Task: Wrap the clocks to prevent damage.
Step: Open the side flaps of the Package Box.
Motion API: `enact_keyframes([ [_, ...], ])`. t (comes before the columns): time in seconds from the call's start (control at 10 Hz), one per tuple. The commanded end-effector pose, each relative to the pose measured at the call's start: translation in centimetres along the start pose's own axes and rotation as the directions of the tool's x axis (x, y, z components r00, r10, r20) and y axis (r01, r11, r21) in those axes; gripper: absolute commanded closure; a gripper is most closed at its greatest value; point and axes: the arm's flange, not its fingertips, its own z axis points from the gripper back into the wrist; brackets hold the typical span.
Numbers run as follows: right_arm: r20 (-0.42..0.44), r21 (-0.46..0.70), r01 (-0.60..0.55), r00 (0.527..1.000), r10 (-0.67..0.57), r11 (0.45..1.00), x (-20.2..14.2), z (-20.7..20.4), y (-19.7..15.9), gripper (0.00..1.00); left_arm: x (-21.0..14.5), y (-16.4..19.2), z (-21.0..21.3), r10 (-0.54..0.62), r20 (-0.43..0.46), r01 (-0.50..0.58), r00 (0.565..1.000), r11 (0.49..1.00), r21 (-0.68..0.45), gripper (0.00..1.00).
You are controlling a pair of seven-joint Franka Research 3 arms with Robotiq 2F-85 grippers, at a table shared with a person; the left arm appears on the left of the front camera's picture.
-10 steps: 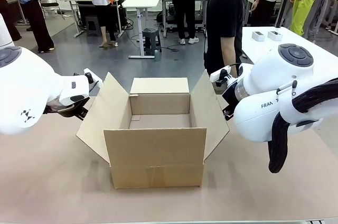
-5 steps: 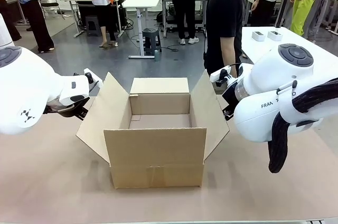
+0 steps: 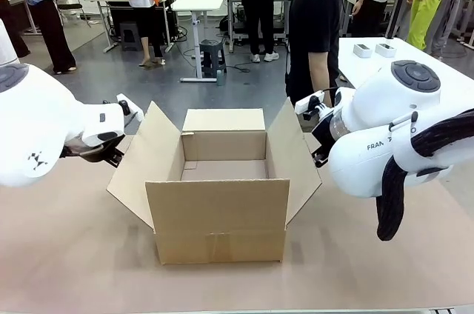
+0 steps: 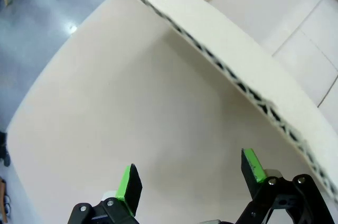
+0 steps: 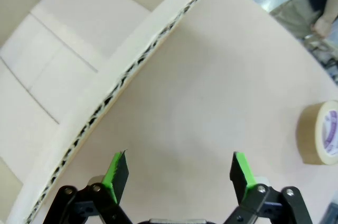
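Front view: the cardboard box (image 3: 218, 214) stands open, its visible floor bare, your left arm (image 3: 44, 132) just outside its left flap and your right arm (image 3: 385, 136) outside the right one. Left wrist view: the left gripper (image 4: 189, 166) hangs spread and empty beside that flap. Right wrist view: the right gripper (image 5: 180, 155), equally spread, holds nothing, and a tape roll (image 5: 319, 133) lies farther from the box. Where the clocks are you cannot tell. Wrapping looks unstarted, so you next need a clock within reach.

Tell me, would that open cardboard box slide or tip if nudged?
It probably slides: the cardboard box looks empty, so likely light. Its splayed side flaps would likely bend, being thin corrugated board. Tipping seems unlikely; it sits wide and flat.
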Motion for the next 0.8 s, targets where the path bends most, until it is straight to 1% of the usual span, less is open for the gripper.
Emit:
enact_keyframes([
  [0.0, 0.014, -0.035, 0.003, 1.000, -0.003, 0.999, 1.6, 5.3, -2.1, 0.00, 0.4, 2.9, 7.1, -0.069, 0.030, 0.068, 0.997, 0.997, 0.036, 0.00],
  [0.1, -0.011, -0.065, -0.005, 1.000, 0.005, 0.998, 2.5, 8.9, -3.1, 0.00, 0.7, 4.9, 10.9, -0.089, 0.028, 0.088, 0.996, 0.996, 0.032, 0.00],
  [0.2, -0.023, -0.108, -0.013, 1.000, 0.011, 0.994, 3.2, 12.3, -3.5, 0.00, 1.1, 5.9, 14.0, -0.103, 0.027, 0.102, 0.994, 0.994, 0.038, 0.00],
  [0.3, -0.051, -0.122, -0.022, 0.999, 0.016, 0.992, 3.9, 15.5, -3.4, 0.00, 1.3, 6.2, 16.2, -0.124, 0.014, 0.124, 0.992, 0.992, 0.034, 0.00],
  [0.4, -0.041, -0.147, -0.012, 0.999, 0.006, 0.989, 4.7, 17.9, -3.3, 0.00, 1.9, 6.5, 18.5, -0.150, 0.015, 0.149, 0.989, 0.988, 0.024, 0.00],
  [0.5, -0.024, -0.163, -0.004, 1.000, 0.000, 0.987, 5.4, 20.0, -3.1, 0.00, 2.2, 6.8, 19.8, -0.153, 0.020, 0.152, 0.988, 0.988, 0.039, 0.00],
  [0.6, -0.029, -0.163, 0.006, 1.000, -0.011, 0.987, 5.3, 20.5, -3.1, 0.00, 1.3, 6.3, 19.7, -0.144, 0.018, 0.143, 0.989, 0.989, 0.046, 0.00],
  [0.7, -0.009, -0.136, -0.014, 1.000, 0.013, 0.991, 4.5, 19.8, -3.9, 0.00, 1.7, 6.6, 19.9, -0.122, 0.041, 0.121, 0.992, 0.992, 0.023, 0.00],
])
